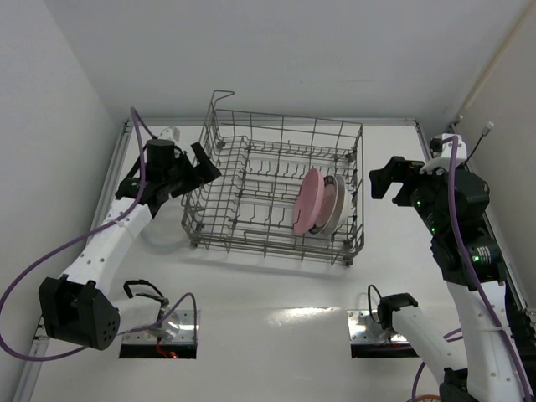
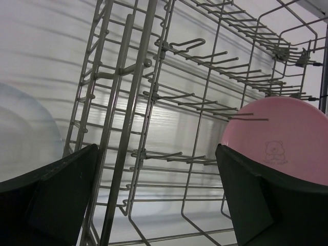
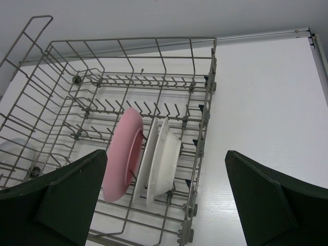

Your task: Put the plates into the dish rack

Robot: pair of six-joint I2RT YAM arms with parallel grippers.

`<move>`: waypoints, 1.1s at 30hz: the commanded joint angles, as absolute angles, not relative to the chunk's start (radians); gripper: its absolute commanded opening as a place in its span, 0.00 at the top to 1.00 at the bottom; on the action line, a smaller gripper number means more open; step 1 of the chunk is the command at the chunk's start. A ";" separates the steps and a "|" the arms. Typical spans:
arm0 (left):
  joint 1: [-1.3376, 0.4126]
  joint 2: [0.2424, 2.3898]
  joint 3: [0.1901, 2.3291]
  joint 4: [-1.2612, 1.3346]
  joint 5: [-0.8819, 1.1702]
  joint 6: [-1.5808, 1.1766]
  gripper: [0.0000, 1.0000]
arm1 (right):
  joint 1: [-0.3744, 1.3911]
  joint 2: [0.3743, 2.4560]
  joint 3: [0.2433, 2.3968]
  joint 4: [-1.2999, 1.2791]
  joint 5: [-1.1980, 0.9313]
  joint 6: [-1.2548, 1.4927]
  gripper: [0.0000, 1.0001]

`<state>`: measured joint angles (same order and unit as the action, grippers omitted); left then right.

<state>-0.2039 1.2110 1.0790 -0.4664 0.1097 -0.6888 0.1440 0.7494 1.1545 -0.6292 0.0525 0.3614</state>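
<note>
The grey wire dish rack (image 1: 289, 120) stands mid-table. In its right end a pink plate (image 1: 306, 201) stands on edge between the tines, with two white plates (image 1: 332, 205) just to its right. The right wrist view shows the pink plate (image 3: 123, 154) and the white plates (image 3: 164, 154) side by side. Another whitish plate (image 1: 161, 233) lies flat on the table outside the rack's left wall, under my left arm. My left gripper (image 1: 208, 166) hangs open at that left wall, the wall's top wires between its fingers (image 2: 66, 195). My right gripper (image 1: 383, 180) is open and empty, right of the rack and apart from it.
White walls close in the table on the left, back and right. A metal rail (image 1: 109, 180) runs along the left edge. A tall wire handle (image 1: 219, 100) sticks up at the rack's back left corner. Bare table lies between the rack and the arm bases.
</note>
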 commanded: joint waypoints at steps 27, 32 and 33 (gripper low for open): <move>-0.466 1.195 1.211 -0.334 0.103 -0.712 0.00 | 0.138 0.753 1.184 -0.607 0.060 0.331 0.00; -0.479 1.184 1.304 -0.301 0.141 -0.615 0.00 | 0.138 0.753 1.184 -0.607 0.060 0.331 0.00; -0.488 1.184 1.343 -0.314 0.103 -0.606 0.00 | 0.138 0.753 1.175 -0.607 0.060 0.331 0.00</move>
<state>-0.4595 1.2114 1.2293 -0.4187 0.0998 -0.6758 0.1444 0.7494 1.1545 -0.6292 0.0532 0.3401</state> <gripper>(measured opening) 1.000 0.994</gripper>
